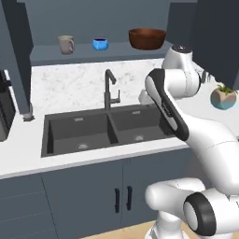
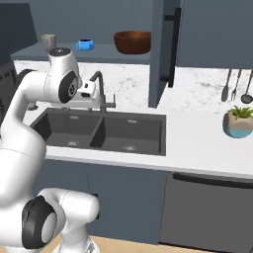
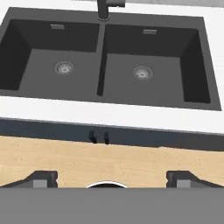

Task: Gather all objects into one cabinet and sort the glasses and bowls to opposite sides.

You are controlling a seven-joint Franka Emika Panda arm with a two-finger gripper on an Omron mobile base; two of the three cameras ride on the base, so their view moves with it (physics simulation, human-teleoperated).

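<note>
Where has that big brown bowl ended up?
The brown bowl sits at the right end of the open cabinet shelf above the sink, right of the blue cup.

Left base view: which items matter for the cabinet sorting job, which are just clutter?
Task items:
- mug, on the cabinet shelf
- blue cup
- brown bowl
- gripper, open, empty, in front of the sink

Lying about:
- faucet
- potted plant
- hanging utensils
</note>
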